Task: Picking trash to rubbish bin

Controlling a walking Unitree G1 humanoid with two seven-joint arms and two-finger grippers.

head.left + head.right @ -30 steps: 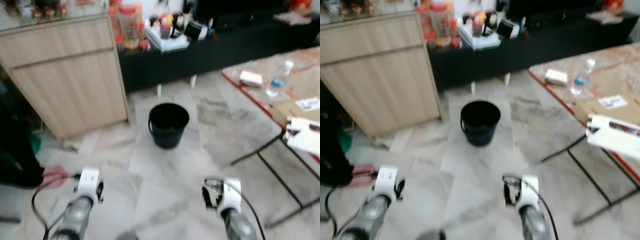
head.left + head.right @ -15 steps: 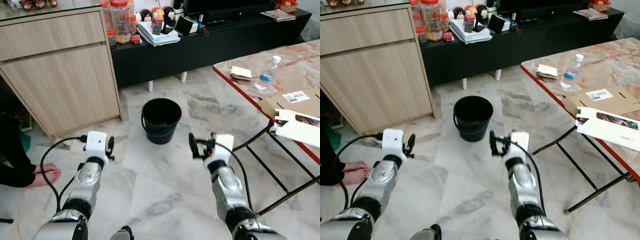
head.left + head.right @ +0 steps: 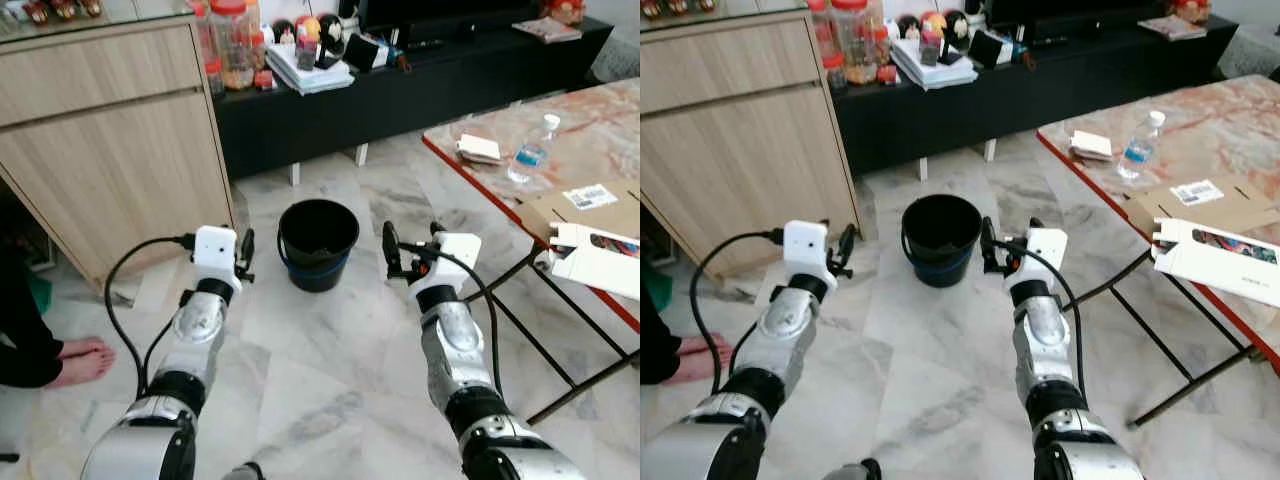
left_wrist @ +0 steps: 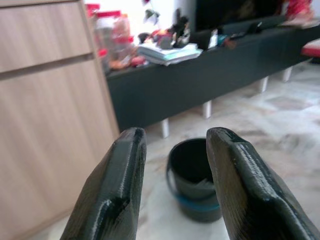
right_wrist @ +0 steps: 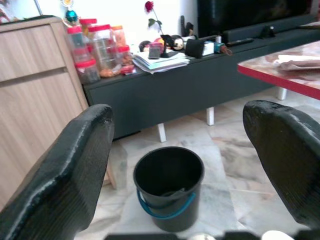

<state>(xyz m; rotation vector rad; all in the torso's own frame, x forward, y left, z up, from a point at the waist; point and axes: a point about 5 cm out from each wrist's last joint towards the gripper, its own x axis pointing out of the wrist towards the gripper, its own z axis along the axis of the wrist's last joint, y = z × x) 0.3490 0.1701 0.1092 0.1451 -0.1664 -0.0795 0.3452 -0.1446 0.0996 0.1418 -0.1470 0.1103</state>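
Left gripper [image 3: 246, 256]: raised just left of the black bucket [image 3: 317, 243], fingers a narrow gap apart, holding nothing.
Bucket: stands on the marble floor [image 3: 330, 360] between both grippers; black with a blue band and handle; the wrist views show something pale lying at its bottom, too small to identify.
Right gripper [image 3: 400, 252]: raised just right of the bucket, fingers spread wide, empty.
Wooden cabinet [image 3: 110, 140]: left of the bucket.
Jars [image 3: 228, 45]: behind the bucket on the low black unit [image 3: 400, 90], red-lidded with brownish contents.
Folding table [image 3: 570, 190]: right of the bucket, carrying a water bottle [image 3: 531, 157], crumpled paper [image 3: 478, 149] and flat cartons [image 3: 595, 255].
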